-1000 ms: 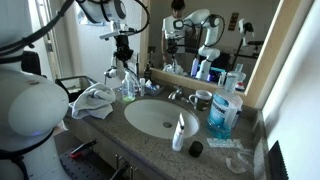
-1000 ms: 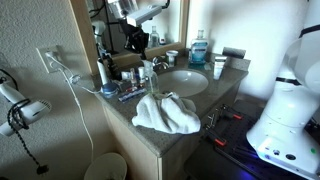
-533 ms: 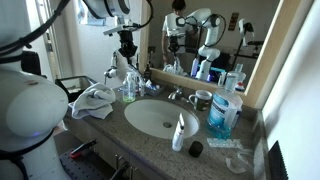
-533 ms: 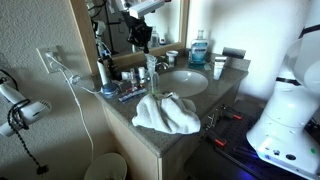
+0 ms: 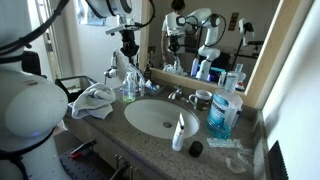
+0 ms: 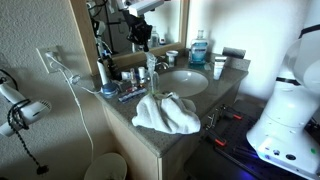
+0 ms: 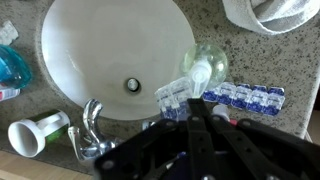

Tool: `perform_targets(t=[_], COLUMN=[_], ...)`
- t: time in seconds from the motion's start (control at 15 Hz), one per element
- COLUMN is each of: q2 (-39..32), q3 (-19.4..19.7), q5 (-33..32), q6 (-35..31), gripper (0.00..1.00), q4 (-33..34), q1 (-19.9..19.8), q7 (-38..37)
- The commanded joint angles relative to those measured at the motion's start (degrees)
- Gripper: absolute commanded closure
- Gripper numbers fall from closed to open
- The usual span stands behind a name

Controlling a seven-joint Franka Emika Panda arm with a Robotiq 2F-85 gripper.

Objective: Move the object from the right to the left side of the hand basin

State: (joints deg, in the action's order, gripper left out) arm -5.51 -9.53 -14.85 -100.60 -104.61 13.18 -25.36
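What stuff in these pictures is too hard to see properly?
- Wrist view: the gripper is dark and blurred at the bottom, so I cannot tell if it is open or shut.
- Wrist view: the towel is cut off by the top edge.
- Wrist view: the blue bottle is cut off by the left edge.
- Both exterior views: the words on its label are too small to read.

In the wrist view, the black gripper [image 7: 198, 115] is a dark blur along the bottom edge, and how far its jaws stand apart cannot be read. It hides at most the tip of the clear plastic bottle's white cap. The blue mouthwash bottle [image 7: 10, 68] is cut off by the left edge, and the crumpled white towel [image 7: 275, 14] by the top edge. In both exterior views the gripper is too small and dark to read.
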Motion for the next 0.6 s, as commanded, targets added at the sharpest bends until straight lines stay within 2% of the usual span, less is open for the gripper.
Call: perform_targets(t=[0.0,0.53], q2=[-2.24,-5.09], q3=[-0.3,-0.43], q5=[0.1,0.41], q6=[2.09,2.17], gripper=[1.0,1.0], q4=[3.54,6.28], q1=[0.43,2.12], q7=[-3.36,-9.05])
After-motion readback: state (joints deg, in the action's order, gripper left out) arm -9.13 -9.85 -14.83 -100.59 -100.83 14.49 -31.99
